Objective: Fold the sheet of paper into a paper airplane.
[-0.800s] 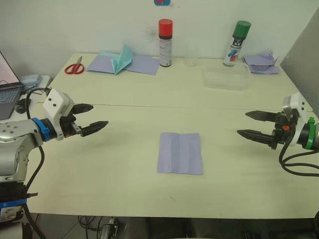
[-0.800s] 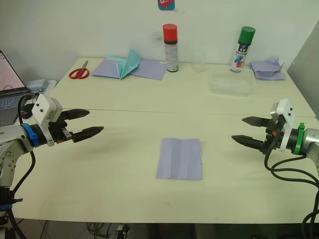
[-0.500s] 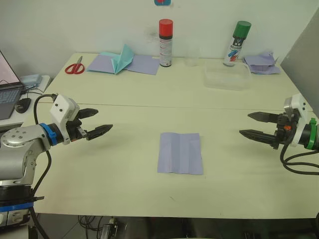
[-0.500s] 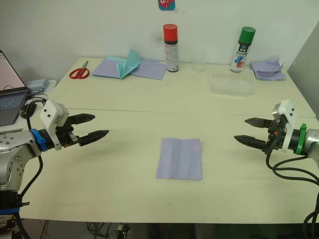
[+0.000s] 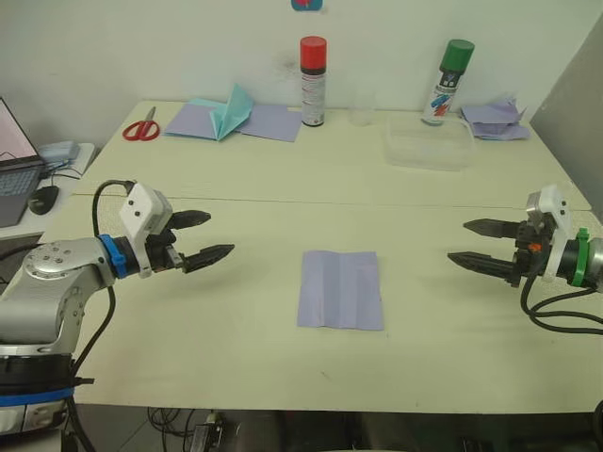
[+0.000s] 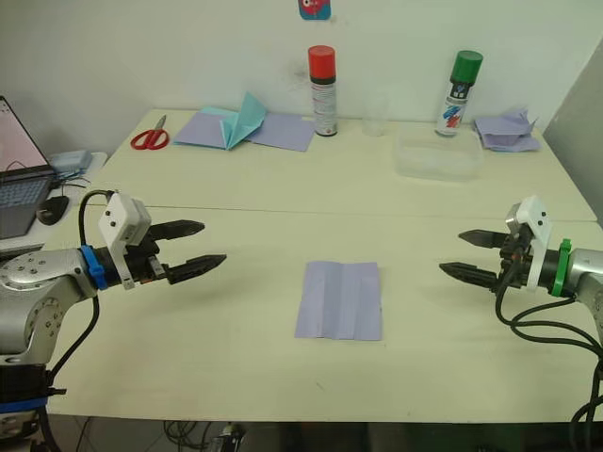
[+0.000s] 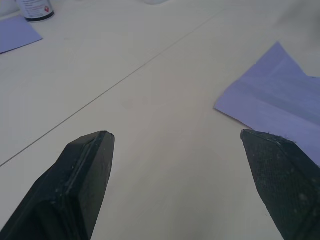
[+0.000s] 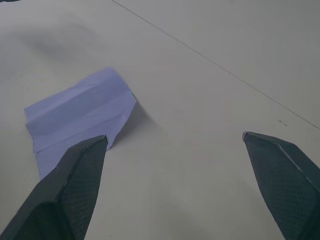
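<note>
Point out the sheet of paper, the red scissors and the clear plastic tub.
sheet of paper (image 5: 340, 289), left eye view, middle of the creased sheet.
red scissors (image 5: 140, 129), left eye view, on the handles.
clear plastic tub (image 5: 429, 152), left eye view, on its near wall.

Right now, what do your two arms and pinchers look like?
My left arm is silver-grey with a blue ring at the wrist. The left gripper has a white block and two pointy black fingers. The right gripper has the same, with a green ring behind it. Black cables loop along both arms.
</note>
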Controlling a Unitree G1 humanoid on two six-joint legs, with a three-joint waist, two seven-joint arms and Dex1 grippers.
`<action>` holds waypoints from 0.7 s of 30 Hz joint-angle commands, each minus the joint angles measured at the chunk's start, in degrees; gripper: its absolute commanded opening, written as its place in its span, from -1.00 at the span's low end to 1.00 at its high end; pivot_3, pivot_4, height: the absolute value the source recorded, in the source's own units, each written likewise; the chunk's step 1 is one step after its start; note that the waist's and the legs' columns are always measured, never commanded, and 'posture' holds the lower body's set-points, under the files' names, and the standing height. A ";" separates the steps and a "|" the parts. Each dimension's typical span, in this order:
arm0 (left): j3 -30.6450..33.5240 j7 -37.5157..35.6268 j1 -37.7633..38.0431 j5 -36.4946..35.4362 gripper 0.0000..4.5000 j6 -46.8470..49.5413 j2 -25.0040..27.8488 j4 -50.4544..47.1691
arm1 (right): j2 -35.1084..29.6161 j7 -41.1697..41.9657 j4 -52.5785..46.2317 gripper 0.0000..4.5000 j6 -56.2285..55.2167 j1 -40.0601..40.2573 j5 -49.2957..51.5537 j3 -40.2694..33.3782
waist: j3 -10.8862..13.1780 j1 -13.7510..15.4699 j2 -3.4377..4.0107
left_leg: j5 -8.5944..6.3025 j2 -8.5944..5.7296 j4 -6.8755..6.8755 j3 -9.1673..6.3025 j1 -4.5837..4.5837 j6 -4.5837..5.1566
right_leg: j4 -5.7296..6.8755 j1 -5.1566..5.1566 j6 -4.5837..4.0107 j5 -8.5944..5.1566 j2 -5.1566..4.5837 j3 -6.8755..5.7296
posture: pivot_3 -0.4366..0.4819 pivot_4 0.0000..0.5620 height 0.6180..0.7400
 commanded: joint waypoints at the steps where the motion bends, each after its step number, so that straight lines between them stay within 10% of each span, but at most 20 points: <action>1: -0.86 -1.13 -1.31 -2.32 0.59 0.66 -0.72 -3.77 | -0.27 0.08 -2.88 1.00 0.92 -0.72 1.91 -1.43 | 0.00 0.00 0.00 | 0.00 0.00 0.00 0.00 0.00 0.00 | 0.00 0.00 0.00 0.00 0.00 0.00 | -0.05 -0.47 1.00; 12: -11.55 1.10 -5.06 1.85 -0.97 -2.48 -8.73 -5.67 | 3.08 -1.80 -4.58 1.00 -0.54 -0.19 0.32 0.92 | -0.01 0.05 0.00 | 0.01 -0.06 0.04 -0.09 0.01 -0.01 | -0.01 0.10 0.00 0.00 0.05 0.00 | -0.05 -0.47 1.00; 21: -22.52 3.76 -8.42 10.24 -0.99 -8.74 -19.60 2.89 | 7.30 -3.69 -2.22 1.00 -4.25 -0.85 -3.95 6.06 | -0.03 0.08 0.01 | 0.02 -0.30 0.08 -0.10 0.03 -0.02 | -0.01 0.14 0.00 0.00 0.08 0.03 | -0.05 -0.47 1.00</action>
